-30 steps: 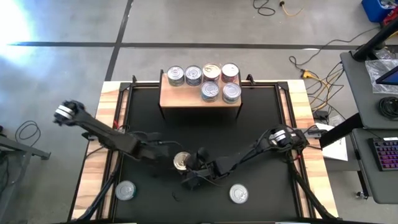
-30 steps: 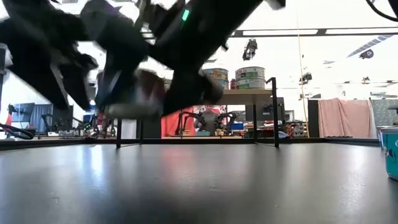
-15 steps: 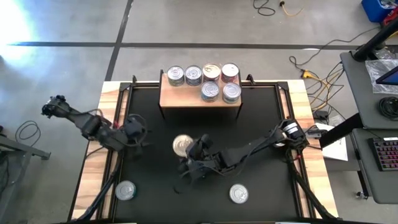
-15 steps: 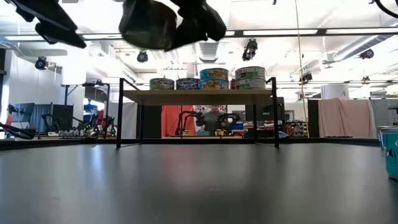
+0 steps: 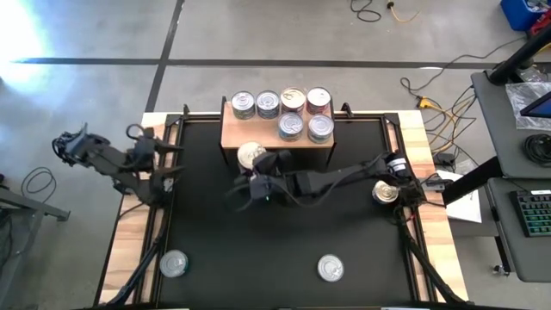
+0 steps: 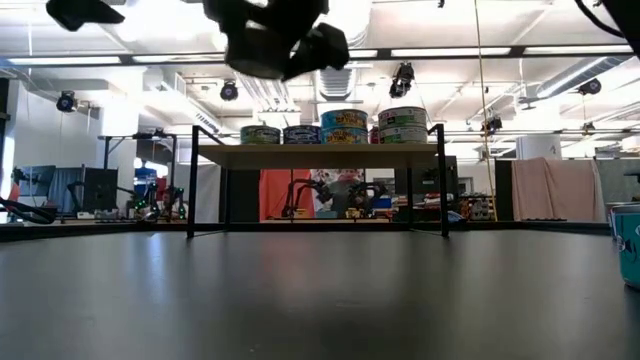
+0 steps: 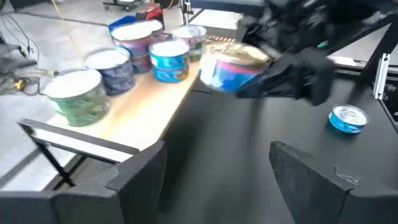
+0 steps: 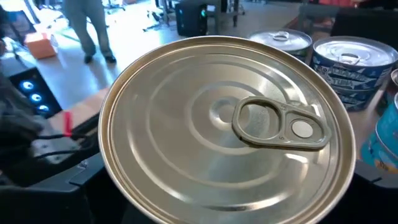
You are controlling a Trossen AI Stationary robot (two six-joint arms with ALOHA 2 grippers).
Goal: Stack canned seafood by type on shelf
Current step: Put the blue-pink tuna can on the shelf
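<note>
The shelf [image 5: 258, 136] is a light-wood board at the mat's far edge. It carries several tins [image 5: 291, 126], and two tins stand on top of others [image 6: 403, 117]. A gold-lidded can [image 5: 250, 155] with a blue and pink label hangs in the air just in front of the shelf's left part. My right gripper [image 5: 257, 169] is shut on this can. My left gripper [image 7: 217, 180] stands open and holds nothing at the table's left edge [image 5: 162, 159], raised above the mat. Two more silver-lidded tins [image 5: 174, 263] [image 5: 331, 268] lie on the mat near the front edge. My right gripper pinches the gold-lidded can by its side wall [image 7: 250, 76] between its two fingers. The fingers reach in nearly level from the table's right. In the right wrist view the lid [image 8: 227, 127] hides the fingertips. The can is lifted clear of the mat, lid up and slightly tilted.
A black mat [image 5: 275, 241] covers the table between wooden side strips. Black metal posts stand at the shelf's corners [image 6: 441, 180]. The near half of the mat lies bare between the two loose tins. Desks and cables stand beyond the table's right edge.
My right gripper has risen from the middle of the mat with the can. It has carried the can toward the far edge, up to the shelf's front left. My left gripper has drawn away from the can toward the table's left edge and gone up, turning as it went.
</note>
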